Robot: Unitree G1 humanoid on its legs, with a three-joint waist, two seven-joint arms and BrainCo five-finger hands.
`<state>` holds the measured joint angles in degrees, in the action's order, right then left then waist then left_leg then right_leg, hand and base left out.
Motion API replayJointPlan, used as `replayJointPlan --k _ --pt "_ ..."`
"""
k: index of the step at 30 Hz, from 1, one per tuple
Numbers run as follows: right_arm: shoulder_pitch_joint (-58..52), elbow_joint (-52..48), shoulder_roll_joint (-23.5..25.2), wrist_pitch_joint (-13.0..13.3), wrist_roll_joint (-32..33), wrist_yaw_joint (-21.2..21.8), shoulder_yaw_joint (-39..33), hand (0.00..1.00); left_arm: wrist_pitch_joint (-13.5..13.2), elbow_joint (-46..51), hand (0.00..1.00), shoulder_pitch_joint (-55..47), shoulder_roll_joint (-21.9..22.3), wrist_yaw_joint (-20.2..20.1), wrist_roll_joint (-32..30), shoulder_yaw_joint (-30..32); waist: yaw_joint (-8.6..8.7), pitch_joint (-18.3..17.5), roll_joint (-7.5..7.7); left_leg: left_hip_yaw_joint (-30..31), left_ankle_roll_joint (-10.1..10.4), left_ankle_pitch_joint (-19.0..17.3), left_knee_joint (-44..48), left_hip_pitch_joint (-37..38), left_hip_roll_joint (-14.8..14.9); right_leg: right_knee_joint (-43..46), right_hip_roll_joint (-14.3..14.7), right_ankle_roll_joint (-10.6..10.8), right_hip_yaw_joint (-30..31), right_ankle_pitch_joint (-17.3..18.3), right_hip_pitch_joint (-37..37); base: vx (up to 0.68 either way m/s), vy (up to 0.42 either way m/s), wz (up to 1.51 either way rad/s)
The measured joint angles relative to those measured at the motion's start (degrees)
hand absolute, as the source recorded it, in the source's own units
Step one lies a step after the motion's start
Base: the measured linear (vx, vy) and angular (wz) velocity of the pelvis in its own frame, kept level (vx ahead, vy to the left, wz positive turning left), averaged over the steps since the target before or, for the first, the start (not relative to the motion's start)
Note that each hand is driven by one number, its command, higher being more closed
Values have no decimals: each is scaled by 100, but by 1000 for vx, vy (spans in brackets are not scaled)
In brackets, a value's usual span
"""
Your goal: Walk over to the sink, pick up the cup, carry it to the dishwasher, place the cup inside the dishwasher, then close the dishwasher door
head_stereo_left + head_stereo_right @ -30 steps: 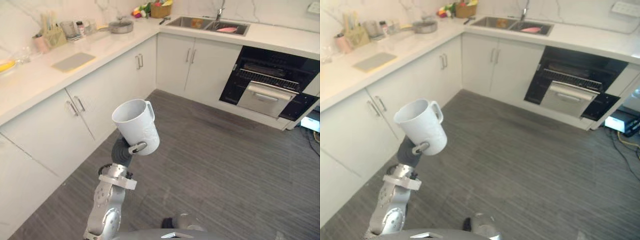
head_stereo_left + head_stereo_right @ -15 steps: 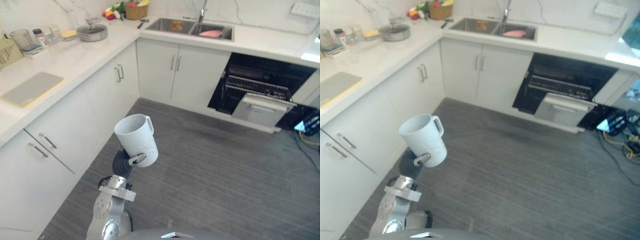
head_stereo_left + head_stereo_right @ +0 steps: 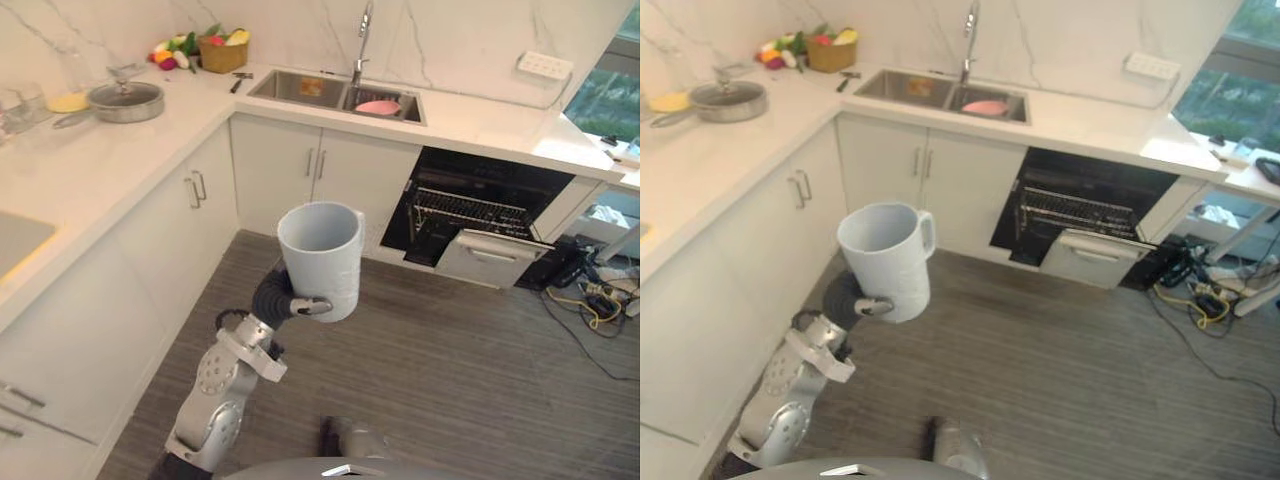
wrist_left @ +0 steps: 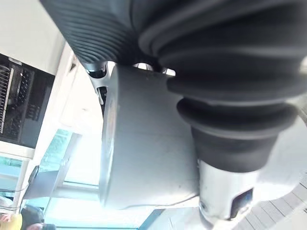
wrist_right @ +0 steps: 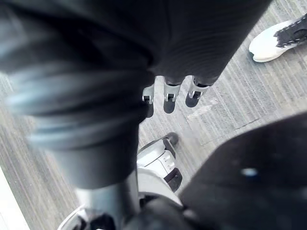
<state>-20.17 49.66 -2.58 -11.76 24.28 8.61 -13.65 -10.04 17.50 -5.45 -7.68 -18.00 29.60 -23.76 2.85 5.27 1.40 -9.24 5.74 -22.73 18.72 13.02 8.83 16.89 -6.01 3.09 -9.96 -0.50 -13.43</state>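
A white cup [image 3: 322,255] with a handle is held upright above the floor, with my left hand [image 3: 290,300] shut on its lower side. The left wrist view shows the cup's wall [image 4: 148,143] right against the hand. Beyond the cup, under the counter, stands the dishwasher [image 3: 470,205], its door [image 3: 490,258] folded down and a wire rack [image 3: 462,212] showing inside. The sink [image 3: 300,88] is in the counter at the back, left of the dishwasher. My right hand [image 5: 169,93] hangs over the floor with relaxed fingers and holds nothing.
White cabinets [image 3: 150,250] and a counter run along the left, with a lidded pan [image 3: 125,100] and a fruit basket [image 3: 222,52] on top. A pink item [image 3: 378,106] lies in the sink. Cables [image 3: 590,300] lie on the floor right of the dishwasher. A person's white shoe [image 5: 273,40] is nearby.
The camera has swung to the right, so the sink and dishwasher now lie straight ahead. The cup stays in my left hand, now more upright and a little higher.
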Motion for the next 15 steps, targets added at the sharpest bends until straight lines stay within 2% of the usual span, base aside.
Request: replayJointPlan --k 1,2,3,4,5,6,7,8,9,10,12,14,15 --pt "-3 -4 -35 -21 -1 1 5 0 -4 -13 100 -24 36 0 -6 -28 -6 3 -58 -9 65 -138 97 54 89 213 49 -77 -17 -192 -30 338 -229 -3" --pt "-13 -56 -158 -56 0 30 8 0 -2 -75 100 -53 137 12 -44 -117 40 29 -200 2 132 -321 148 128 294 629 179 -154 -123 115 -120 377 -243 5" --pt "-67 -306 -242 -117 -11 86 50 0 -9 -31 100 -52 187 6 -73 -218 66 9 -406 -13 51 -421 72 227 413 1198 223 -220 -189 571 -319 399 -248 12" --pt "-89 -513 -286 -204 -79 83 105 0 -19 23 100 -29 226 5 -105 -267 97 50 -370 -4 40 -417 97 318 465 1584 228 -266 -255 913 -390 371 -255 12" --pt "-102 -642 -297 -263 -132 64 141 0 -33 43 100 -31 233 8 -116 -307 116 104 -372 42 28 -325 504 247 531 1814 231 -348 -310 1141 -390 359 -286 13" --pt "-116 -712 -312 -377 -154 1 161 0 -33 50 100 -95 230 5 -115 -364 112 108 -379 231 -231 -36 1489 -206 645 1886 256 -429 -382 1350 -295 353 -295 14" --pt "-156 -821 -318 -454 -158 -64 164 0 -33 66 100 -121 240 2 -109 -414 86 116 -395 435 -263 434 2313 -641 721 1845 299 -447 -407 1459 -170 396 -309 14" --pt "-204 -946 -385 -483 -160 -137 181 0 -34 115 100 -160 316 -61 -103 -459 36 177 -488 671 -320 1374 3470 -1242 882 1619 451 -506 -413 1524 124 316 -207 7" --pt "-233 -1020 -447 -481 -159 -146 201 0 -44 129 100 -224 391 -122 -104 -456 10 217 -505 719 -248 1446 3919 -1489 920 1489 525 -527 -414 1537 279 368 -178 -7" --pt "-224 -1078 -549 -471 -148 -182 279 0 -112 141 100 -363 498 -160 -128 -460 -37 228 -566 705 -238 1329 4471 -1870 867 1208 630 -578 -367 1558 631 305 -121 -19" --pt "-232 -1041 -678 -483 -137 -292 489 0 -289 142 100 -584 567 -224 -168 -441 -199 194 -557 402 -326 946 4291 -2260 681 637 733 -642 -280 1539 1220 394 -140 -36" --pt "-197 -1040 -697 -485 -141 -310 639 0 -438 147 100 -780 575 -246 -167 -392 -365 105 -511 52 -311 648 3263 -2437 521 291 786 -721 -111 1480 1460 409 -83 -55" --pt "-147 -1030 -709 -485 -205 -330 684 0 -474 143 100 -871 552 -239 -166 -380 -424 85 -479 -54 -303 610 2270 -2415 342 107 784 -648 44 1395 1603 288 -12 -67"
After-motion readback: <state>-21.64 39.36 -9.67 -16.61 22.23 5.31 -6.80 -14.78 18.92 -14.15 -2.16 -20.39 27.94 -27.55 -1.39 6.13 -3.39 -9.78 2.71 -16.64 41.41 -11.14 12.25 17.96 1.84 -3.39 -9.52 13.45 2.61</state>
